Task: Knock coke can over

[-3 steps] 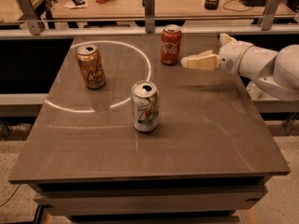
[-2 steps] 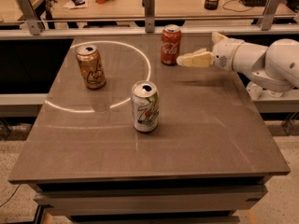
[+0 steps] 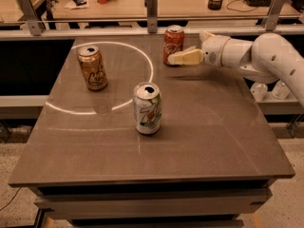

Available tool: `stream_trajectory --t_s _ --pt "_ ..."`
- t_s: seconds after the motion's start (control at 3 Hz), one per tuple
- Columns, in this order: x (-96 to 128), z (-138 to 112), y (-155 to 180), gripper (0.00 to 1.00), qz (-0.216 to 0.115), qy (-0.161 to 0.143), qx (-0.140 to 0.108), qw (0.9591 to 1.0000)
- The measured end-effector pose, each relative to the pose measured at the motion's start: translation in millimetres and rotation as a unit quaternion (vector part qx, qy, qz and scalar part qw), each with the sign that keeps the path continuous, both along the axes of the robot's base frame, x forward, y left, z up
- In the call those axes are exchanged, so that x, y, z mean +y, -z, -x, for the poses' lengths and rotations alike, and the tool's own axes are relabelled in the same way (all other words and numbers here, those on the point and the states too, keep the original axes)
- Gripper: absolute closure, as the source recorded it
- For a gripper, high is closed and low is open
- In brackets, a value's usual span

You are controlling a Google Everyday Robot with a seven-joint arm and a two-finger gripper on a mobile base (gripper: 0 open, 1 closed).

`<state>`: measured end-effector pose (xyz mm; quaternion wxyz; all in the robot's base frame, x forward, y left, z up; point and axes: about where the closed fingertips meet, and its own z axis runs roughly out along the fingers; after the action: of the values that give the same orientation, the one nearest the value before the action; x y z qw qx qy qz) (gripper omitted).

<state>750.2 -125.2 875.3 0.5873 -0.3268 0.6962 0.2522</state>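
Observation:
The red coke can (image 3: pixel 173 41) stands upright near the table's far edge, right of centre. My gripper (image 3: pixel 174 59) reaches in from the right on a white arm (image 3: pixel 266 56). Its cream fingers are wide open and point left. The tips are at the lower front of the coke can, touching it or just in front of it; I cannot tell which. The can shows no tilt.
A gold-brown can (image 3: pixel 93 68) stands at the left inside a white circle line (image 3: pixel 151 69). A white and green 7-Up can (image 3: pixel 147 108) stands in the middle of the brown table (image 3: pixel 223 137). A metal rail (image 3: pixel 152 6) runs behind the far edge.
The gripper has moved left along the far part of the table, from a gap right of the coke can to the can's lower front. The cans have not moved.

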Motion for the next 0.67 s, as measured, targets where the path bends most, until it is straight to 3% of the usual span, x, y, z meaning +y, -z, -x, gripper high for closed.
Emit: stream_trajectory --t_s 0.33,0.67 --pt "17 -10 4 0.0 -0.008 -0.013 0.0 0.9999" --pt "31 -17 8 0.06 -0.013 -0.027 -0.001 0.9996"
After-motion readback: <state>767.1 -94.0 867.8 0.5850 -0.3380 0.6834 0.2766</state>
